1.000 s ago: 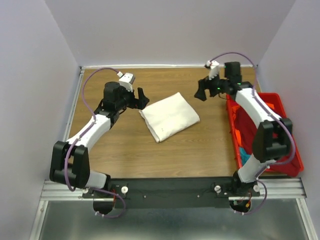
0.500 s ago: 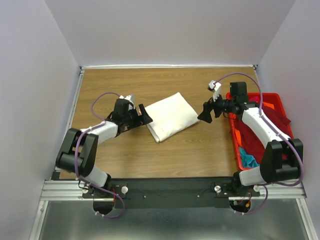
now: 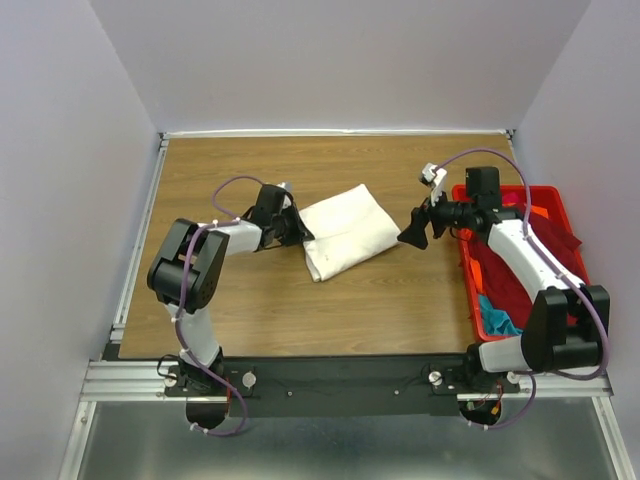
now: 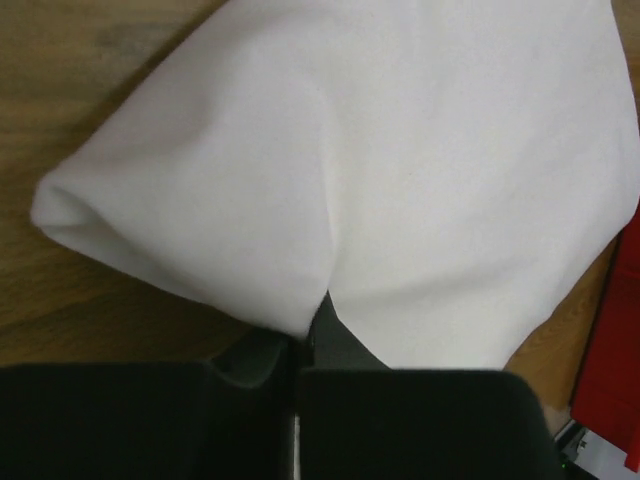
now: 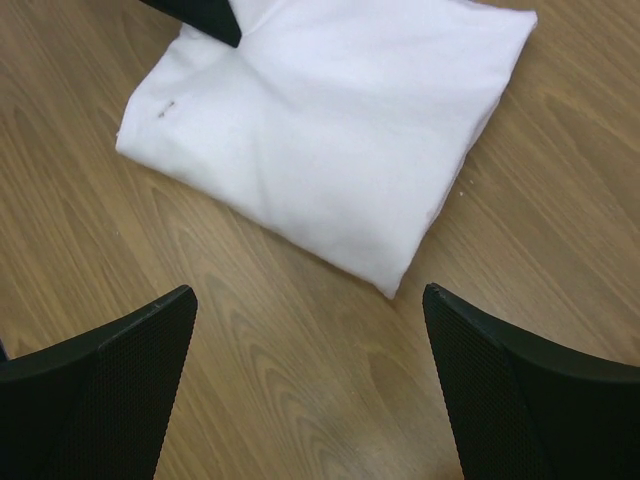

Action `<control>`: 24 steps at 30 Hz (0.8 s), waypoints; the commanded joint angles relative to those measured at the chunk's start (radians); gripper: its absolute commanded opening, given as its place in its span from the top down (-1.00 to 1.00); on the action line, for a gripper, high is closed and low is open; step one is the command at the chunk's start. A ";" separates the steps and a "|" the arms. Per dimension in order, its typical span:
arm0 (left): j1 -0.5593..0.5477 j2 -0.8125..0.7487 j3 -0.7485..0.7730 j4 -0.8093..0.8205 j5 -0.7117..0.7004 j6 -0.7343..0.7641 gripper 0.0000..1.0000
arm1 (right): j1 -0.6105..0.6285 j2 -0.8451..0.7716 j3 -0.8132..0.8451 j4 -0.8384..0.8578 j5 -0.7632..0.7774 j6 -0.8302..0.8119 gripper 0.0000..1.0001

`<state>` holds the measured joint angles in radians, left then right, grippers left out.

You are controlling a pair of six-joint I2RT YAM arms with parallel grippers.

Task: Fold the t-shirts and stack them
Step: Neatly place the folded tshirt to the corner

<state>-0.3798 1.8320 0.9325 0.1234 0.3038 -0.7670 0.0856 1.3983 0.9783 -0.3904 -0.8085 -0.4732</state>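
Observation:
A folded cream-white t-shirt lies in the middle of the table. My left gripper is at its left edge, shut on the cloth; in the left wrist view the white t-shirt bunches into the closed jaws. My right gripper hovers just right of the shirt, open, with nothing between its fingers; the white t-shirt lies ahead of it. A dark red t-shirt, a teal one and a bit of orange cloth lie in the crate.
A red plastic crate stands at the table's right edge beside the right arm. The wooden table ends in a white rim at the back and left. A metal rail runs along the near edge.
My left gripper moved right to the shirt's left edge and shut on the cloth. The right gripper moved from the back toward the shirt's right corner and stays open.

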 commanded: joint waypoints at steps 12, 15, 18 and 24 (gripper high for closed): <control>0.367 0.170 0.570 -0.505 -0.017 0.718 1.00 | -0.021 -0.079 -0.015 -0.002 -0.049 -0.021 -1.00; 0.446 0.274 0.722 -0.609 -0.118 0.787 1.00 | -0.024 -0.093 -0.015 -0.001 -0.060 -0.021 -1.00; 0.496 0.395 0.884 -0.659 -0.170 0.814 1.00 | -0.024 -0.101 -0.016 -0.004 -0.077 -0.021 -1.00; 0.536 0.619 1.213 -0.787 -0.330 0.856 1.00 | -0.023 -0.104 -0.016 -0.008 -0.095 -0.022 -1.00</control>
<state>0.1493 2.3692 2.0041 -0.5358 0.1135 0.0235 0.0696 1.3167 0.9726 -0.3904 -0.8597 -0.4812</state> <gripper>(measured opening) 0.020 0.998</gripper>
